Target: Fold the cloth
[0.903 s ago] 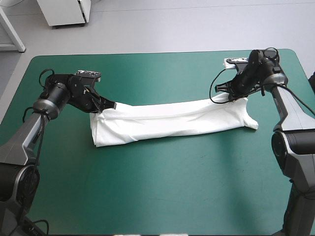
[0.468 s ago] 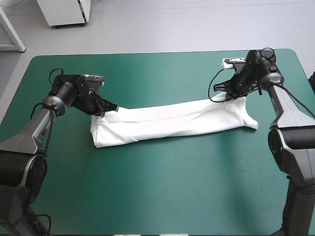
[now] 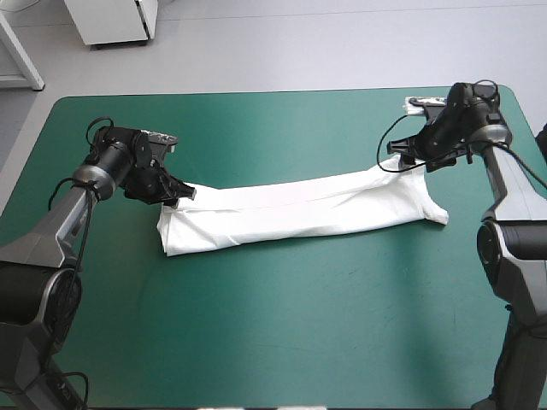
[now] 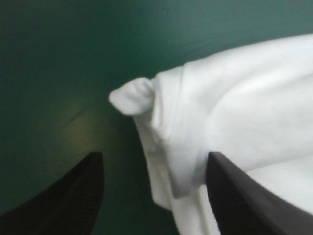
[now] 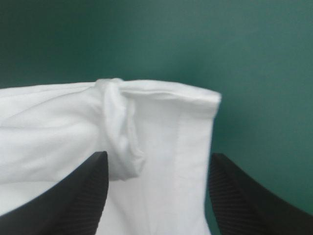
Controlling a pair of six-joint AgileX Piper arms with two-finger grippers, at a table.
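In the high view both sets of fingertips are hard to make out. The left gripper (image 3: 178, 193) is merging into its dark wrist where it meets the cloth. The right gripper (image 3: 408, 162) is mostly hiding behind its own wrist. Neither wrist view is showing the whole T-shirt (image 3: 299, 209), because the white fabric is running out of sight past the fingers. Whether any finger is actually touching the cloth cannot be told.

The T-shirt is lying folded into a long narrow band across the middle of the teal-green cover (image 3: 273, 325). It is stretching from left of centre to the right side of the frame and rising slightly toward the right.

The left arm is coming in from the lower left of the frame and bending at the elbow. Its wrist is sitting at mid-left, with the gripper pointing right and down at the band's left end. In the left wrist view its black fingers (image 4: 58, 196) are standing well apart. The T-shirt's end is lying between and ahead of them, one corner puckering into a small nub, and one finger is overlapping the cloth.

The right arm is running up the right edge of the frame and turning leftward at upper right. Its gripper is aiming down at the band's far right corner. In the right wrist view its fingers (image 5: 73, 196) are likewise spread wide, and the hemmed end of the T-shirt is filling the gap between them.
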